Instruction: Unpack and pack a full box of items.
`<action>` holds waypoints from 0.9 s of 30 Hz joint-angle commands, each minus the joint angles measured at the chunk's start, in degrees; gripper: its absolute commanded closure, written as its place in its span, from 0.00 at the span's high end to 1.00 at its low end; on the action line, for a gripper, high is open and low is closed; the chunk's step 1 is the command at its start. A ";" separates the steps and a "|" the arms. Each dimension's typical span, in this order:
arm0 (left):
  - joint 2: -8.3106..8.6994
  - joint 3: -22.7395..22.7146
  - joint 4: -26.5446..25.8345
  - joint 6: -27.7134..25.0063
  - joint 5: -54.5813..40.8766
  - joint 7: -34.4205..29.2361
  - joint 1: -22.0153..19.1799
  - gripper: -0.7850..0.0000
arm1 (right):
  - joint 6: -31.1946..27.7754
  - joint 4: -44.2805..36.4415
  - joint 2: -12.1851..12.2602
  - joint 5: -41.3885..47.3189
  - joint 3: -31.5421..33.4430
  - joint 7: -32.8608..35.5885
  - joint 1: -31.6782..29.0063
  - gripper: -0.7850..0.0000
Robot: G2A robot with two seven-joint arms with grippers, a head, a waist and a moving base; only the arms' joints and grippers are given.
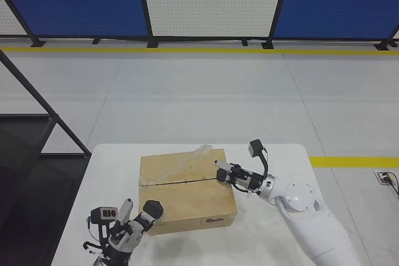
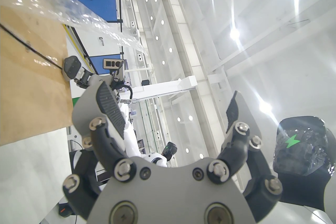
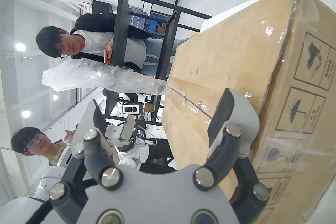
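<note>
From the top view, a closed cardboard box [image 1: 186,189] sits in the middle of a white table [image 1: 113,179], its two top flaps meeting in a seam [image 1: 179,179] that runs across the lid. A strip of clear tape [image 1: 201,151] stands up, crumpled, from the box's left edge. The right gripper [image 1: 221,169] is at the box's right edge, level with the seam, fingers spread. The left gripper [image 1: 139,214] is at the box's near left corner, fingers also spread. In the left wrist view, the left gripper [image 2: 168,96] points upward toward the ceiling with its two ridged fingers wide apart and nothing between them. The brown lid of the box [image 2: 29,78] lies to one side, and the clear tape [image 2: 78,15] arcs away from it into the air. Farther off, a dark pad of the right gripper [image 2: 71,67] sits right at the end of the seam [image 2: 26,45]. In the right wrist view, the right gripper [image 3: 161,104] is parted and grips nothing; one finger lies over the box [image 3: 236,51] just beside the seam [image 3: 189,103], though contact cannot be judged. The tape [image 3: 99,78] sticks out from the seam's far end, loose and wrinkled. The left gripper [image 3: 126,128] shows beyond the box, well apart.
</note>
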 commanded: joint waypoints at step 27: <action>0.47 -8.11 8.18 -3.38 -8.88 -1.84 -0.59 1.00 | 0.96 -2.86 0.34 -1.50 0.94 -0.58 -1.57 1.00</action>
